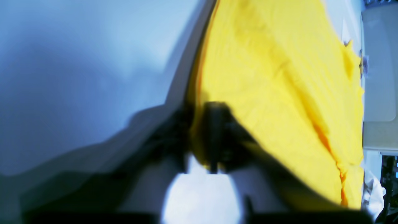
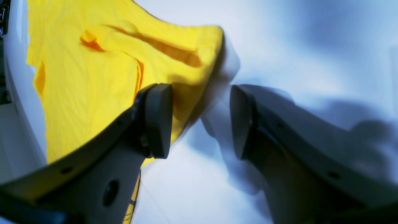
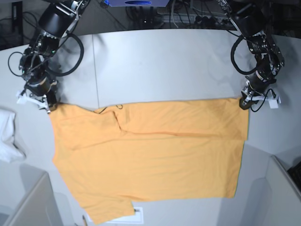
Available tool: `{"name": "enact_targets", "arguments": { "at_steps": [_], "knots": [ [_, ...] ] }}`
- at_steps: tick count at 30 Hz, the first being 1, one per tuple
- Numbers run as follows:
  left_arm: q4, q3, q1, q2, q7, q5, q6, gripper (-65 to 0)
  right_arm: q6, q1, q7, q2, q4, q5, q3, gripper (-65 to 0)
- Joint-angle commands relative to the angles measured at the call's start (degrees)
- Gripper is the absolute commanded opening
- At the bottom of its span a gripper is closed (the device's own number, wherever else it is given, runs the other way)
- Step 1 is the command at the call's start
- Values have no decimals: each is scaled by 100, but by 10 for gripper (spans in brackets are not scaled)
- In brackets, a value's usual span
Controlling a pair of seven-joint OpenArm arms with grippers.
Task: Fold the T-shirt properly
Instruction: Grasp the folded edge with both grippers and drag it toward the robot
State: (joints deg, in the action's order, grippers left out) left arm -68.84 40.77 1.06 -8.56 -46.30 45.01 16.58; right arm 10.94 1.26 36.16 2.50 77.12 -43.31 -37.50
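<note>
- Two arms reach over a pale table (image 3: 164, 61), one at each far corner of the shirt (image 3: 150, 155).
- A small white cloth (image 3: 9, 134) lies by the table's left edge in the base view, just apart from the shirt's sleeve side; a white sheet (image 3: 134, 215) pokes out under the shirt's near edge.
- Grey blocks sit at the near left corner (image 3: 33, 205) and the near right corner (image 3: 277, 197); cables and gear crowd the far edge.
- The far half of the table is bare between the arms, and a seam runs across it.
- The shirt lies spread flat, neckline toward the base view's left, hem toward its right, one sleeve hanging toward the near edge.
- The left gripper (image 3: 244, 102) sits at the far shoulder corner; its wrist view shows dark jaws clamped together on the shirt's yellow edge (image 1: 199, 137), blurred.
- The right gripper (image 2: 200, 119) is at the far hem corner, jaws spread apart; one pad (image 2: 160, 119) overlaps the shirt's edge (image 2: 93, 93), the other stands over bare table. The shirt's edge is between them.
</note>
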Motion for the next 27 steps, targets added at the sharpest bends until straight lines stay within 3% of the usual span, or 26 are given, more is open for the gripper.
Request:
{"name": "enact_targets", "arguments": {
  "at_steps": [1,5,9,13,17,19,27],
  "knots": [
    [-30,-11,13,-54,-165,-145,-62,-650,71,55,19,71,-24,98,-9,-365],
    [-30,-11,13,-54,-165,-154,-62,-650,62,169,-34,141,-165,98,-9,-395],
    [-30,-29,13,-186,-165,-154,-62,-650,-202,230,-131,150,-183,98,-44,-650],
    [-74,-539,-40,-494,-165,-154,-62,-650,-237,301,-104,264,-183,98,-35,-650],
    [-39,-592,-40,-687,-165,-154,-62,-650,-237,309,-95,352,-139,98,-44,-650],
    [-39,-592,-31,-801,-165,-154,-62,-650,-237,309,-51,554,-139,98,-9,-650],
    [-83,-609,-49,-1021,-165,-119,-62,-650,-237,424,757,756,125,98,-53,-650]
  ]
}}
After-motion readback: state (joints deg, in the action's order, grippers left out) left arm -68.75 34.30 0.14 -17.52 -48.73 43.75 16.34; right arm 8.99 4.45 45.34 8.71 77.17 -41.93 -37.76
